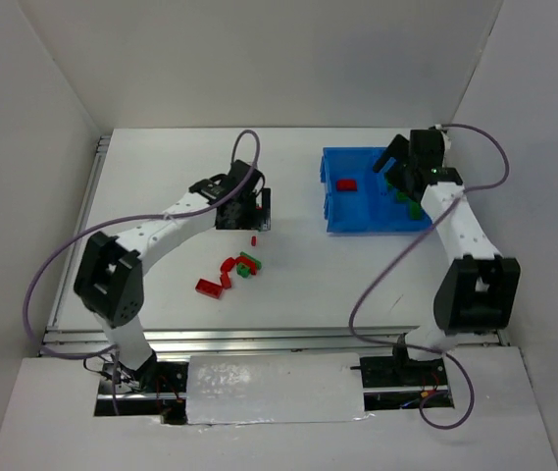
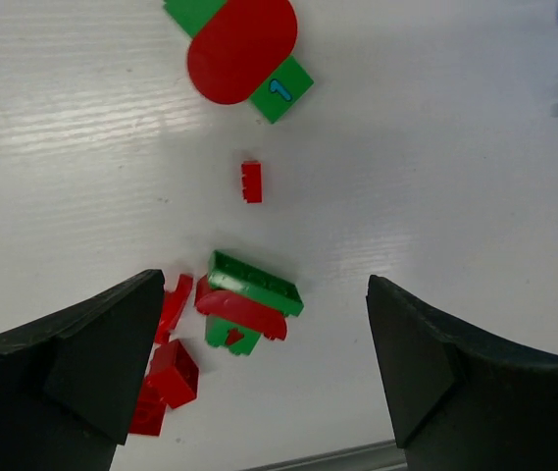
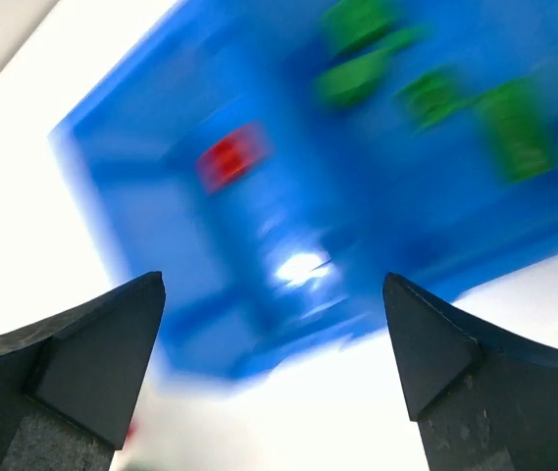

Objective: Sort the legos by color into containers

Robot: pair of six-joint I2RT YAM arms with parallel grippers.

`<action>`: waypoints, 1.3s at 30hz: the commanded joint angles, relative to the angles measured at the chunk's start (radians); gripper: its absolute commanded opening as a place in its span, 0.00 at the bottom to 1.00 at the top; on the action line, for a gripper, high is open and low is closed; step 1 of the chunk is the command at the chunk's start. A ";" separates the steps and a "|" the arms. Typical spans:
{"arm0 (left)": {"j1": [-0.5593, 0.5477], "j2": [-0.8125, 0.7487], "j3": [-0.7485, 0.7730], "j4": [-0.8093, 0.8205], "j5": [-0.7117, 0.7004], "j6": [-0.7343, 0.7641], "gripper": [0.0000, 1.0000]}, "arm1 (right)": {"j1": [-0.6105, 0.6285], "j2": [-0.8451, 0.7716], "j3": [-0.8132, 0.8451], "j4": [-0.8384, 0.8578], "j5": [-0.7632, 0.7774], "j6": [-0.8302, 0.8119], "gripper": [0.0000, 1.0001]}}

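reading "1" on green lego [image 2: 280, 90]; left gripper [image 2: 264, 285], right gripper [image 3: 274, 280] both wide, empty

Only thing I can actually read is off my left wrist cam: a light-blue "1" printed on the corner of a flat green piece [image 2: 280, 90], poking out from under a red oval piece [image 2: 242, 47].

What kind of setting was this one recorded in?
Probably a lab robot cell: white panels enclose a white table, left arm and right arm are bolted at its near edge, with legos and a blue bin laid out.
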 commanded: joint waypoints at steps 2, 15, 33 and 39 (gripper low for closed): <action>-0.033 0.159 0.103 -0.002 -0.041 0.045 0.95 | 0.173 -0.286 -0.187 0.114 -0.029 -0.026 1.00; -0.036 0.366 0.269 -0.071 -0.166 -0.183 0.87 | 0.307 -0.622 -0.490 0.148 -0.038 -0.007 1.00; -0.035 0.440 0.222 -0.061 -0.150 -0.140 0.62 | 0.307 -0.709 -0.511 0.134 -0.079 -0.007 1.00; -0.033 0.463 0.200 -0.044 -0.143 -0.140 0.59 | 0.309 -0.725 -0.513 0.131 -0.083 -0.007 1.00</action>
